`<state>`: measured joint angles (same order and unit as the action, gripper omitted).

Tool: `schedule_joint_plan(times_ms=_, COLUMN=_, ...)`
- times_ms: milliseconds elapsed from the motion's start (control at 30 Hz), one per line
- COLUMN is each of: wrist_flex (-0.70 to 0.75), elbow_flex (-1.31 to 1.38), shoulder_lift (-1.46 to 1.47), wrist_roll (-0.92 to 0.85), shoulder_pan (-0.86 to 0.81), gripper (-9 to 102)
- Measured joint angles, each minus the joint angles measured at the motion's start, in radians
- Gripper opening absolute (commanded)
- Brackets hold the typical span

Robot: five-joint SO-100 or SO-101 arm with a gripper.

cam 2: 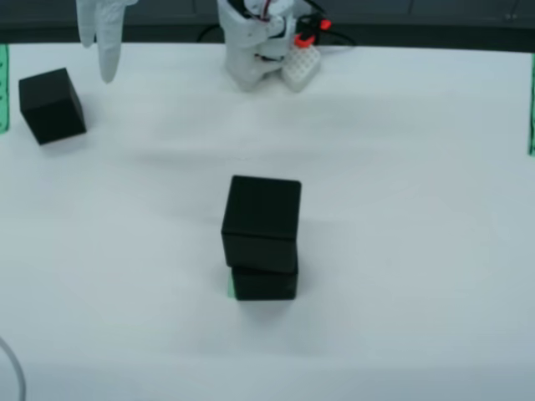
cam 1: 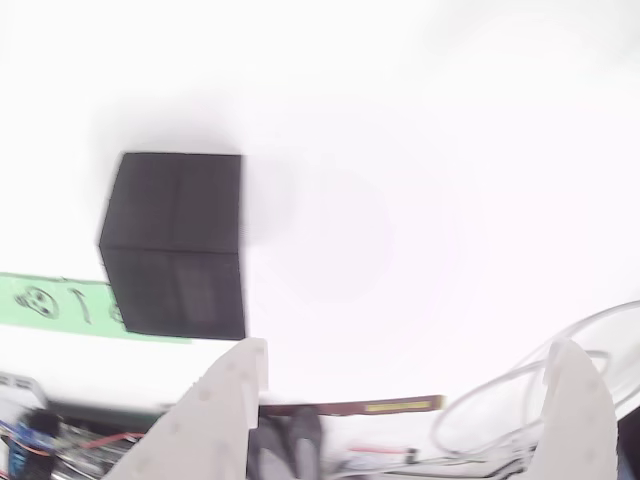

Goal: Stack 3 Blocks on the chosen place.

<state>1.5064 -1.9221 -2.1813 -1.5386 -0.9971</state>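
The claw hangs wide open and empty, one finger near the third cube at far left of the overhead view — not yet lined up, I judge, for a grab; two cubes stand stacked mid-table on the green patch — the top one slightly askew.

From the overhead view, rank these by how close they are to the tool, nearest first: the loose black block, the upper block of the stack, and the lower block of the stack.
1. The loose block, far left, just beside the tool.
2. The upper stacked block, at the table's middle.
3. The lower stacked block, beneath it, slightly farther down the view.
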Motion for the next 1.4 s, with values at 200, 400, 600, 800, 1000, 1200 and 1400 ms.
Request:
schedule_joint_plan(times_ms=200, wrist_flex=-0.176, elbow_flex=-0.084, shoulder_lift=0.075, wrist_roll=0.000, shoulder_pan=-0.198, gripper=34)
schedule_joint_plan(times_ms=400, wrist_flex=-0.319, elbow_flex=-0.087, shoulder_lift=0.153, wrist_roll=0.000, shoulder_pan=-0.272, gripper=35)
schedule_joint_plan(times_ms=600, wrist_flex=-0.417, elbow_flex=-0.087, shoulder_lift=0.250, wrist_roll=-0.044, shoulder_pan=-0.282, gripper=35)
schedule_joint_plan(times_ms=800, wrist_flex=-0.506, elbow_flex=-0.087, shoulder_lift=0.350, wrist_roll=-0.048, shoulder_pan=-0.293, gripper=35)
schedule_joint_plan(times_ms=1000, wrist_flex=-0.546, elbow_flex=-0.091, shoulder_lift=0.403, wrist_roll=-0.067, shoulder_pan=-0.291, gripper=35)
schedule_joint_plan(times_ms=1200, wrist_flex=-0.572, elbow_flex=-0.110, shoulder_lift=0.426, wrist_roll=-0.071, shoulder_pan=-0.267, gripper=35)
schedule_joint_plan(times_ms=1400, wrist_flex=-0.637, elbow_flex=-0.161, shoulder_lift=0.443, wrist_roll=-0.071, shoulder_pan=-0.264, gripper=35)
